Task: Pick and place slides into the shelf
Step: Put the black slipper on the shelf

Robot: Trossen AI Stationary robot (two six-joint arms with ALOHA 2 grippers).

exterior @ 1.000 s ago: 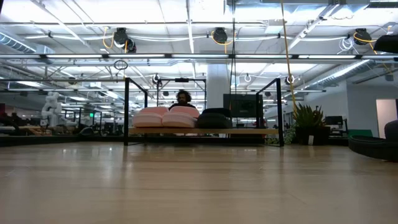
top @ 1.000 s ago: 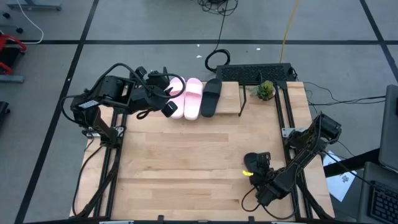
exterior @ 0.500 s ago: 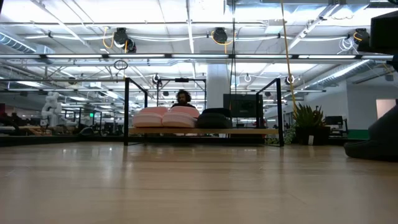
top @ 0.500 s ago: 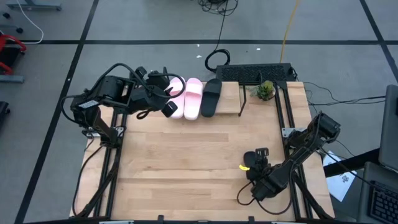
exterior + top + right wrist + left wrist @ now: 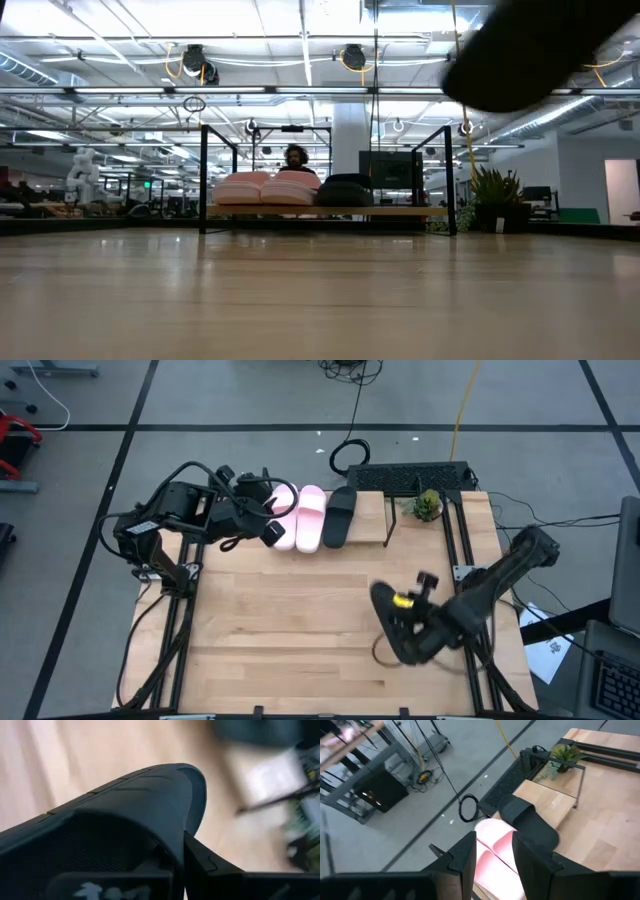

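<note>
Blurring right tool (image 5: 400,622) (clamped), black slide (image 5: 130,815) filling wrist view

One camera hangs overhead, looking straight down on the whole table (image 5: 300,620). Another sits at tabletop height, looking level across the boards to the shelf (image 5: 330,211) at the far edge; both take in that shelf. Each wrist camera rides close behind its own fingers, the left one facing the shelf from nearby.
</note>
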